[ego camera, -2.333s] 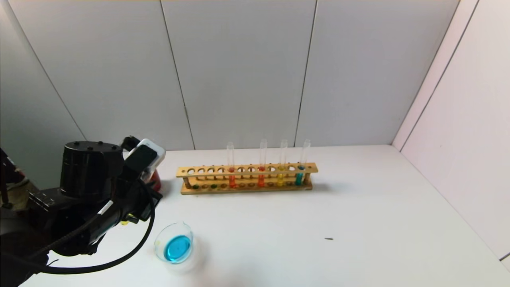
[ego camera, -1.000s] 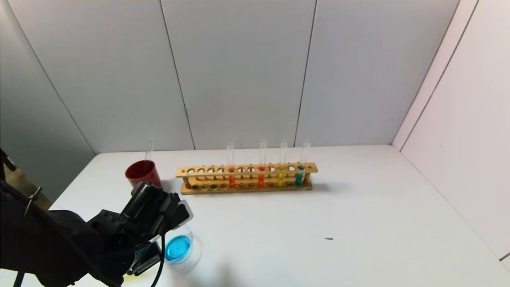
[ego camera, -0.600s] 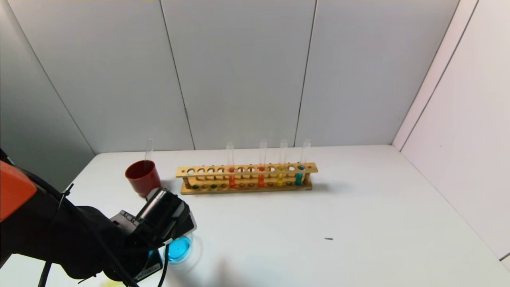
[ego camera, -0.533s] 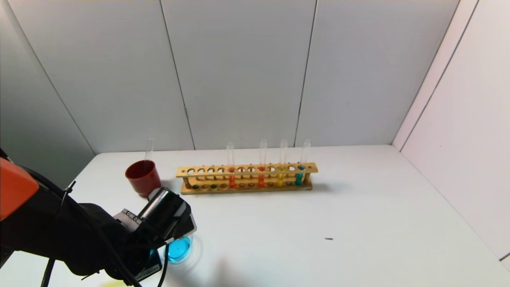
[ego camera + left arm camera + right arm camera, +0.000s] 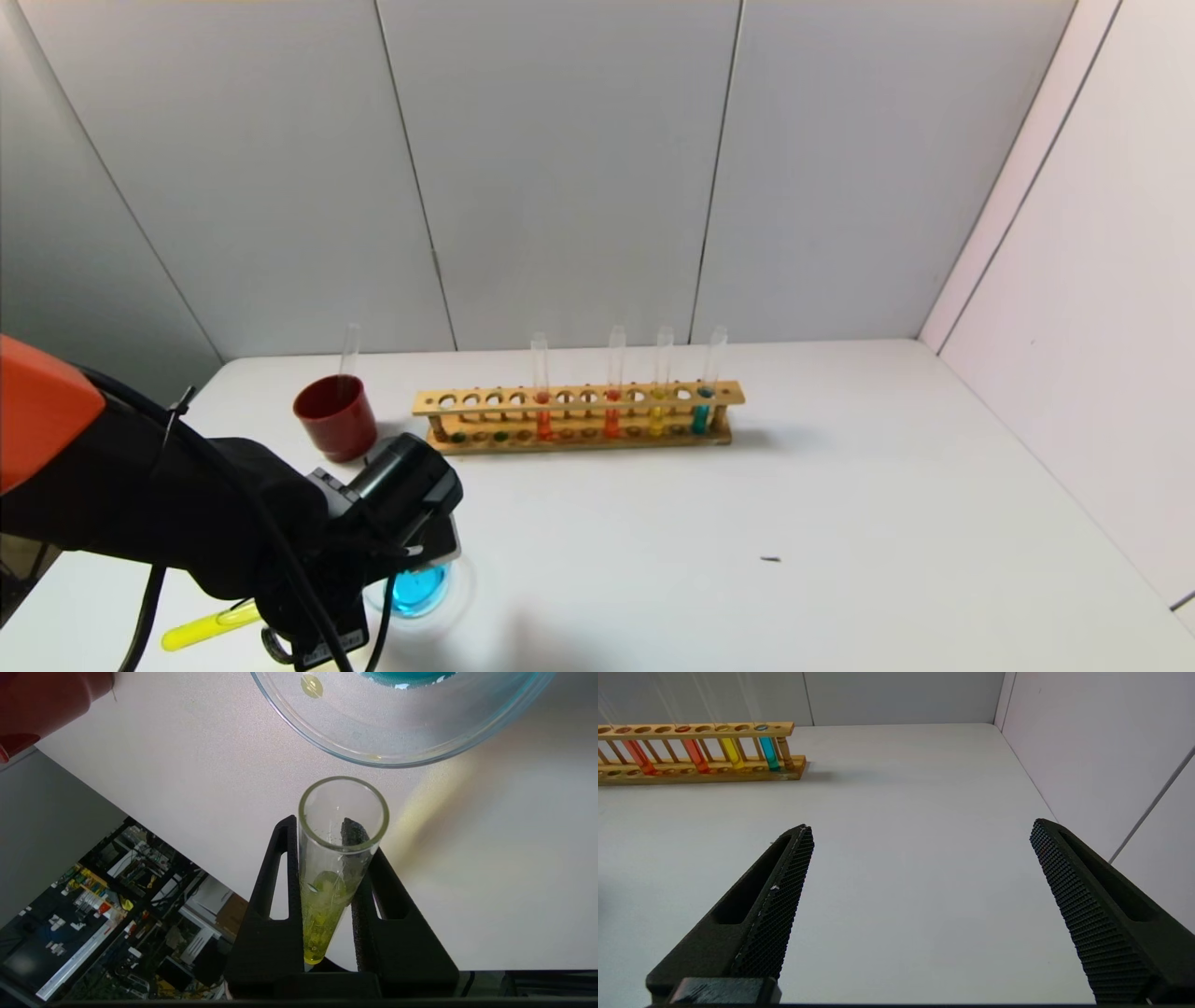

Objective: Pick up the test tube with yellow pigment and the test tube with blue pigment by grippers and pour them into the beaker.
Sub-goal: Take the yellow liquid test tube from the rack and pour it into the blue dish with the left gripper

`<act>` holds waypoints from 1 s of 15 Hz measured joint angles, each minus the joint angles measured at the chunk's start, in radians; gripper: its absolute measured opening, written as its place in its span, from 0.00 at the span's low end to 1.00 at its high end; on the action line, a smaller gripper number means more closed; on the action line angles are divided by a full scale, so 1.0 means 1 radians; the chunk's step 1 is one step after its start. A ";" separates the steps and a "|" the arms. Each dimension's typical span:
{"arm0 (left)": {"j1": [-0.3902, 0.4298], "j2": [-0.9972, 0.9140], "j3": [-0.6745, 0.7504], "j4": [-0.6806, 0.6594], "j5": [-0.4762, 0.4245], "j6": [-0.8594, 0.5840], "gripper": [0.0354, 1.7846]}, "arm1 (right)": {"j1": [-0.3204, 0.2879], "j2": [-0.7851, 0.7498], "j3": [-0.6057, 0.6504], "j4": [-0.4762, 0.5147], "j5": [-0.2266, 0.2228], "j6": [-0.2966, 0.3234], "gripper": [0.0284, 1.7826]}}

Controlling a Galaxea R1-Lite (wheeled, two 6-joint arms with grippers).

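Observation:
My left gripper (image 5: 319,823) is shut on the test tube with yellow pigment (image 5: 343,858). The tube lies nearly level, and its lime-yellow end shows in the head view (image 5: 201,631). Its open mouth sits just short of the beaker's rim (image 5: 397,760). The beaker (image 5: 417,586) holds cyan-blue liquid, and a small yellow drop (image 5: 310,685) lies inside it. A tube with cyan-blue liquid (image 5: 702,411) stands at the right end of the wooden rack (image 5: 579,415); it also shows in the right wrist view (image 5: 769,753). My right gripper (image 5: 920,826) is open and empty over the bare table, out of the head view.
A dark-red cup (image 5: 334,417) with an empty clear tube (image 5: 349,350) stands left of the rack. The rack also holds two red-orange tubes and a golden-yellow tube (image 5: 657,415). Walls close the table at the back and right. A small dark speck (image 5: 770,559) lies on the table.
My left arm has swung down from beside the red cup to the beaker's near left side, tipping the yellow tube nearly level. The tube's yellow end now shows at lower left.

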 joint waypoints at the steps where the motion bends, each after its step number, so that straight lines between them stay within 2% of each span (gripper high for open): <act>1: 0.000 0.005 -0.015 0.032 0.001 -0.001 0.17 | 0.000 0.000 0.000 0.000 0.000 0.000 0.95; 8: 0.006 0.064 -0.115 0.154 0.040 -0.001 0.17 | 0.000 0.000 0.000 0.000 0.000 0.000 0.95; 15: 0.017 0.103 -0.256 0.393 0.046 0.003 0.17 | 0.000 0.000 0.000 0.000 0.000 0.000 0.95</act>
